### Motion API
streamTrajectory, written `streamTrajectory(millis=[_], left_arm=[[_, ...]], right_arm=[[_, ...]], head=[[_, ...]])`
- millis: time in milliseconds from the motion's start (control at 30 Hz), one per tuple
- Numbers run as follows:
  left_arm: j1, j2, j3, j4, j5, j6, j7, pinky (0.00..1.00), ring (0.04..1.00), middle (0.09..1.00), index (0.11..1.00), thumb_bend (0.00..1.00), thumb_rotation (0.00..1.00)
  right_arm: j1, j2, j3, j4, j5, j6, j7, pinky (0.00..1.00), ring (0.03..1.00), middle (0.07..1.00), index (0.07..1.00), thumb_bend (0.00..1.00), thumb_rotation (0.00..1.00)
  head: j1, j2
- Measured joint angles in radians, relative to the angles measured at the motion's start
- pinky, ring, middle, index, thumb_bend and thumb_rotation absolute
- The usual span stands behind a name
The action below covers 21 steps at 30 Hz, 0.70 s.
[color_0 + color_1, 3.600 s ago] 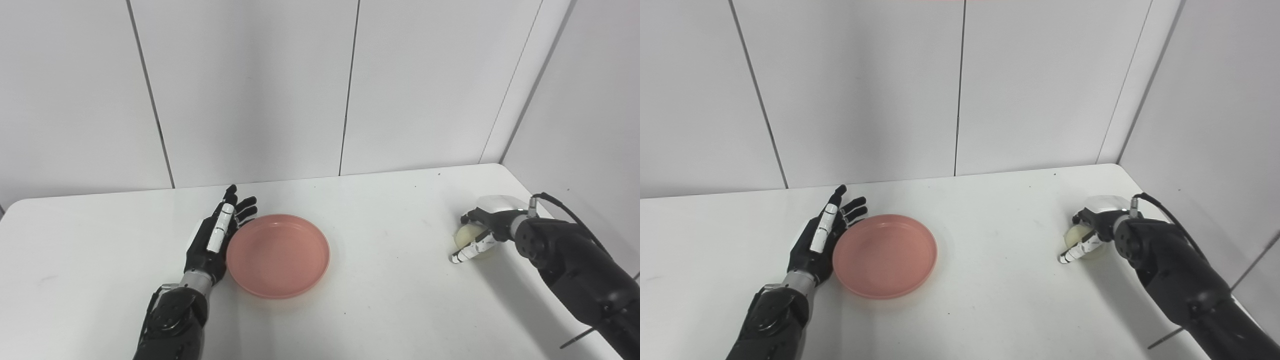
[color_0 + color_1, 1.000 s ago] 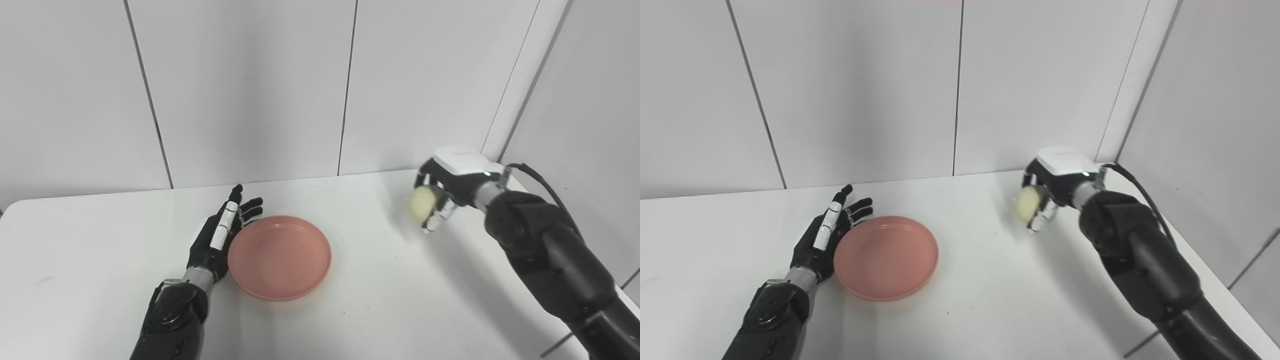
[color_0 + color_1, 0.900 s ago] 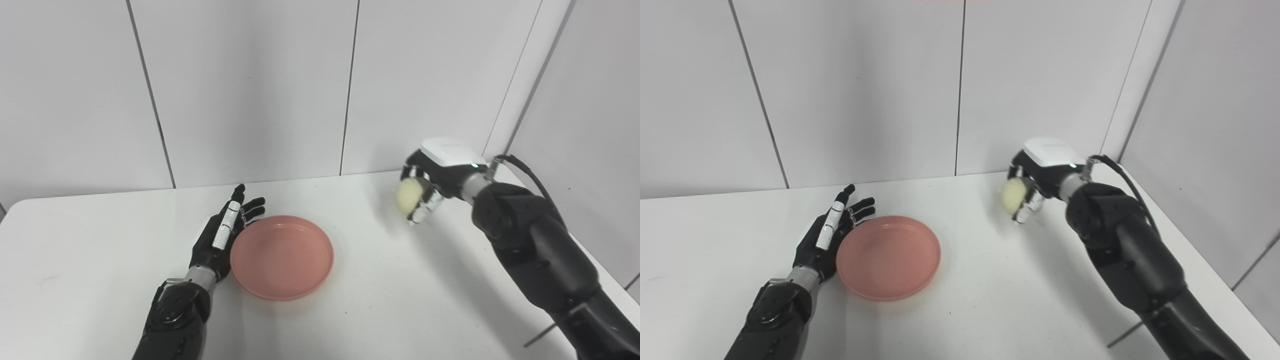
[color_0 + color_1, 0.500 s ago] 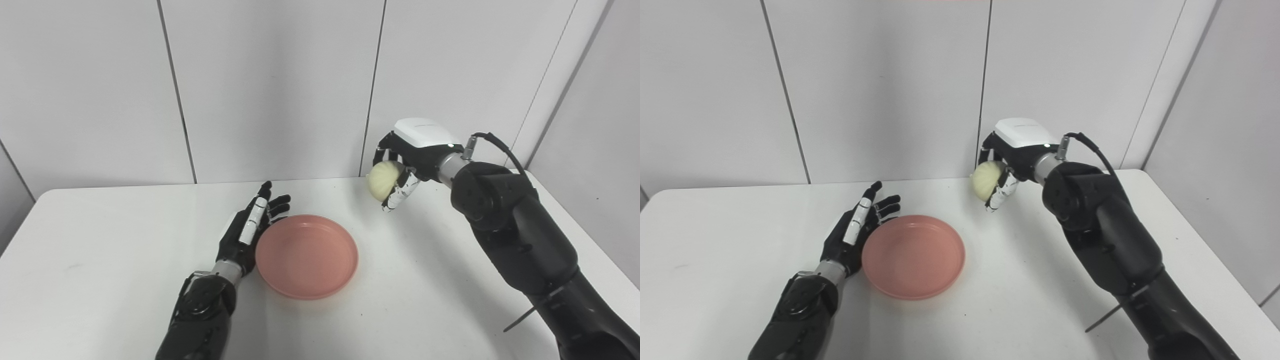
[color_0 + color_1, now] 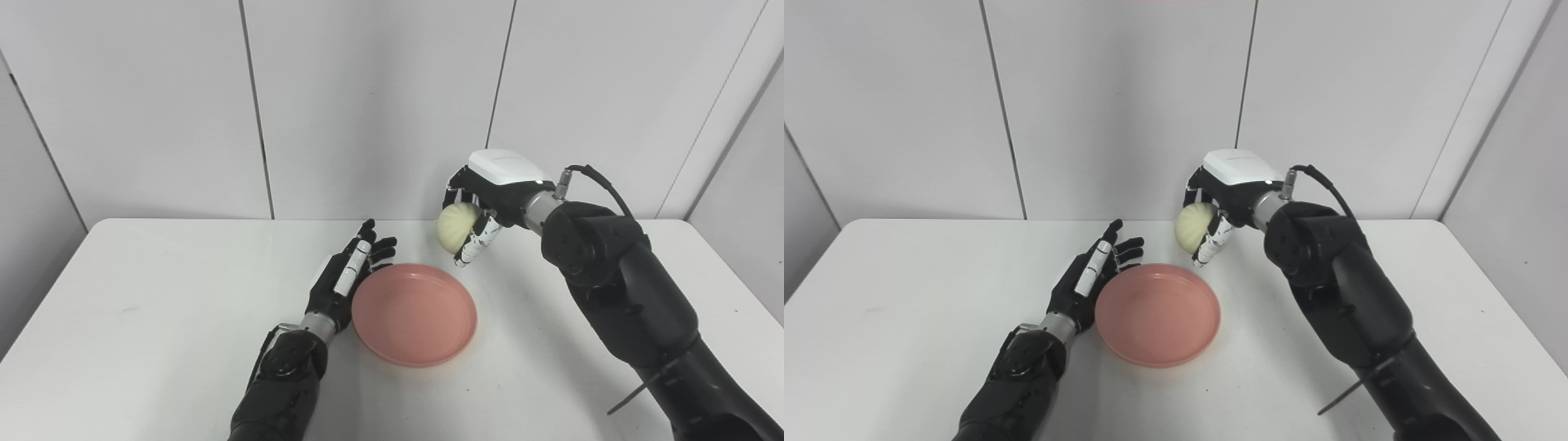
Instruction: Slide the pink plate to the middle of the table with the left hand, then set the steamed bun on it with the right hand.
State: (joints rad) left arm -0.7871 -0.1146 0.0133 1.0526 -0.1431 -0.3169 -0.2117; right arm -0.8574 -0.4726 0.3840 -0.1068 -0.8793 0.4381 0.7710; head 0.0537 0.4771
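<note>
Lifted off the bench's right side since earlier, the steamed bun [image 5: 456,227] now hangs gripped in the right robot hand [image 5: 484,208], just beyond the pink plate's [image 5: 414,314] far rim. Placing is under way; next calls for lowering over the empty plate. Left robot hand [image 5: 346,282] rests open, touching the rim.

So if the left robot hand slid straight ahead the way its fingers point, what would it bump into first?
Probably nothing on the table: the left robot hand points past the plate toward the back wall, though depth is hard to judge.
</note>
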Motion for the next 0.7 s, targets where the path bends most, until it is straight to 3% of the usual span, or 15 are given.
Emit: streamTrajectory(millis=[167,333,533,700], left_arm=[[-0.002,-0.002,-0.004,0.01,0.013,-0.015,0.001,0.73,0.82,0.807,0.964,0.73,0.8],[-0.003,-0.005,-0.004,0.011,0.018,-0.017,0.001,0.72,0.812,0.804,0.961,0.74,0.8],[-0.003,-0.005,-0.004,0.011,0.018,-0.018,0.002,0.71,0.808,0.803,0.961,0.74,0.81],[-0.002,-0.006,-0.003,0.009,0.017,-0.018,-0.003,0.73,0.813,0.805,0.963,0.73,0.8]], right_arm=[[0.0,0.052,0.019,0.014,-0.002,0.0,-0.001,0.16,0.246,0.472,0.487,0.53,0.0],[0.001,0.083,0.054,0.037,-0.019,-0.001,-0.001,0.24,0.366,0.459,0.533,0.51,0.0],[0.003,0.091,0.079,0.068,-0.039,-0.01,-0.007,0.21,0.402,0.501,0.493,0.52,0.0],[0.021,0.108,0.096,0.103,-0.053,-0.01,-0.02,0.25,0.374,0.462,0.535,0.51,0.0]], head=[[0.002,0.002],[0.002,0.006],[-0.002,0.011],[-0.008,0.017]])
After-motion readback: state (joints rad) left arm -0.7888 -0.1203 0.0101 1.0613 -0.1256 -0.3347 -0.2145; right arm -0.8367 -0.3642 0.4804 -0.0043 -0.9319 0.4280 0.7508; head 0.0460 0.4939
